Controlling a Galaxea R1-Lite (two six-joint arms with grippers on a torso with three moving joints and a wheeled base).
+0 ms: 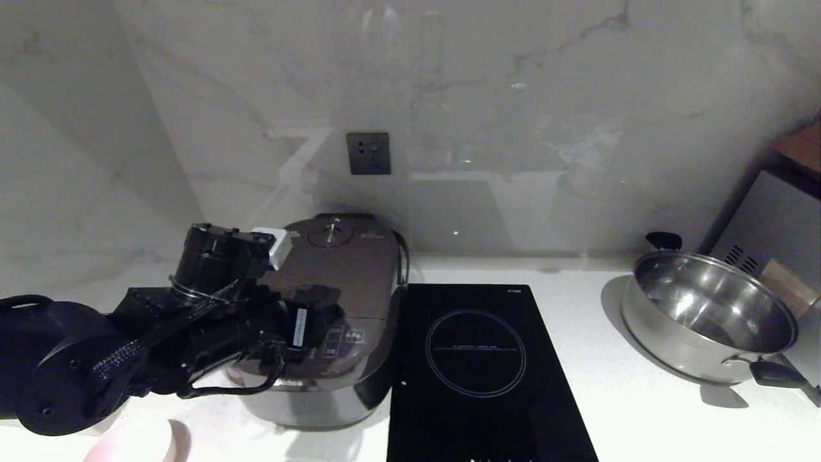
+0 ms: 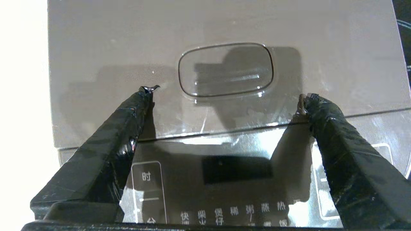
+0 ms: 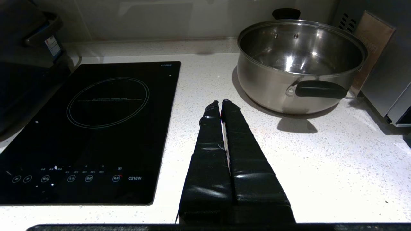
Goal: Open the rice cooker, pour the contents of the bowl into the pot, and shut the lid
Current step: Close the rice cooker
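Observation:
The dark grey-brown rice cooker (image 1: 321, 404) stands on the white counter at the left, with its lid (image 1: 359, 276) down. The pot is hidden under that lid. My left arm reaches over the cooker's front. In the left wrist view my left gripper (image 2: 228, 93) is open, its taped fingertips (image 2: 146, 93) spread to either side of the lid's oval button (image 2: 225, 69), just above the sloped button panel (image 2: 224, 179); nothing is between them. The pale pink bowl (image 1: 131, 443) sits in front of the cooker at the frame's lower edge, partly cut off. My right gripper (image 3: 221, 102) is shut and empty over the counter.
A black induction hob (image 1: 474, 366) lies right beside the cooker. A shiny steel pan (image 1: 705, 314) with black handles stands at the far right, next to a grey appliance (image 1: 776, 224). A wall socket (image 1: 369, 154) sits in the marble wall behind the cooker.

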